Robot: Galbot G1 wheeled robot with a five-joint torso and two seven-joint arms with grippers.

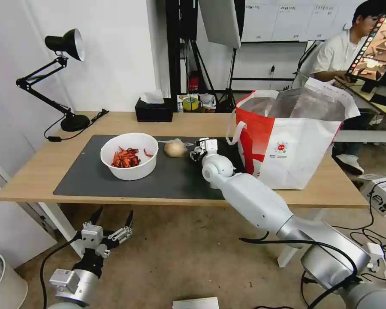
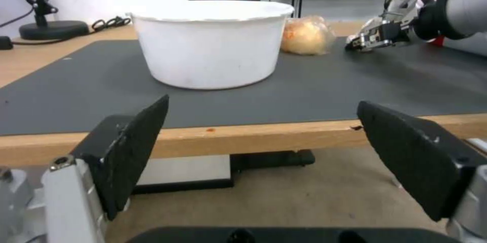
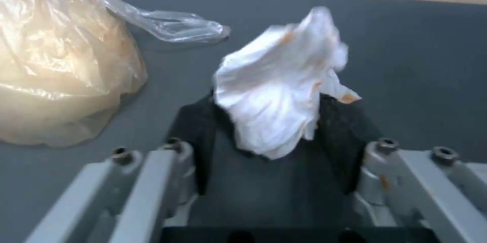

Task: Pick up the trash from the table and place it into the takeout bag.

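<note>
White walls, beige floor [image 1: 180, 253], black desk lamp [image 1: 64, 47] at left.

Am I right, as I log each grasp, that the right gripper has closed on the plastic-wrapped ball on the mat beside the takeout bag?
Not quite. The right gripper is on the mat beside the takeout bag, but it is closing on the crumpled tissue. The plastic-wrapped ball lies free beside it, as the right wrist view shows.

White bowl [image 1: 129, 162] of red shells [image 1: 125, 158], dark grey mat [image 1: 167, 176], seemingly orange-stained white tissue [image 3: 281, 83].
</note>
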